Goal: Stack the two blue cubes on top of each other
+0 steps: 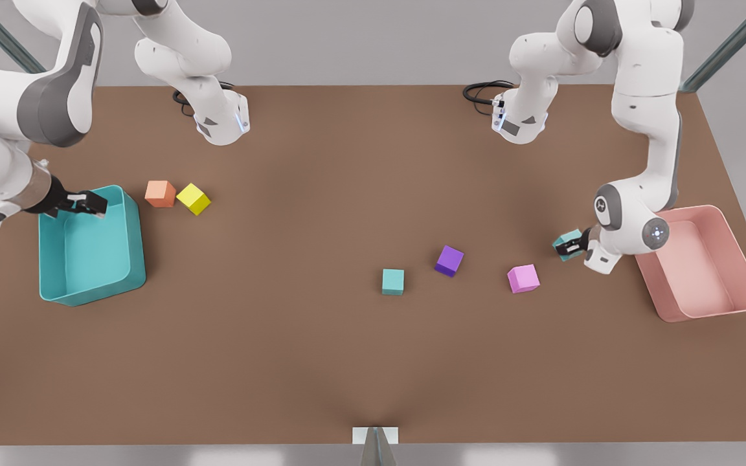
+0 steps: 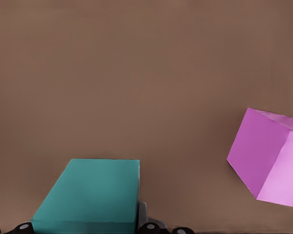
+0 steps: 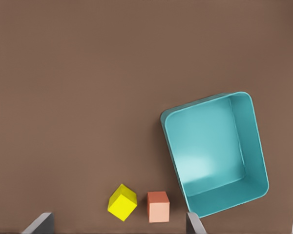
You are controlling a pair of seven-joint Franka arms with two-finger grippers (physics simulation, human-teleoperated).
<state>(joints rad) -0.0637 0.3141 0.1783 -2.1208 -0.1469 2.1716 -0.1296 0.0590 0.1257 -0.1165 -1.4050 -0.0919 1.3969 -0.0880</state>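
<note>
Left hand (image 1: 570, 246) sits at the front view's right, just beside the pink bin (image 1: 739, 259), pinching one blue cube (image 1: 567, 244) between its fingers. In the left wrist view that held cube (image 2: 90, 195) is right up against the camera, with the pink cube (image 2: 271, 156) off to one side on the worktop (image 1: 321, 362). From the front view the held cube looks slightly tilted; whether it is clear of the surface I can't tell.

Second blue cube (image 1: 393, 281) lies flat on the worktop near the middle, well apart from the held one. Purple cube (image 1: 449, 260) and the pink cube (image 1: 523, 278) both lie between the two.

Right hand (image 1: 88, 204) waits at the front view's left over the teal bin (image 1: 133, 259), fingers spread, holding nothing. Its wrist view looks down on the teal bin (image 3: 254, 146), yellow cube (image 3: 122, 202) and orange cube (image 3: 158, 206).

Step in hand, as I judge it: carry the gripped cube to the free one. To do it well:
- lift high enough to pass over the pink and purple cubes, or route around them
- square the cube to the lower one's faces before lowering
- centre it, set down gently, spread fingers only once seated

No brands, labels or readable writing anywhere; cube faces are plain.
</note>
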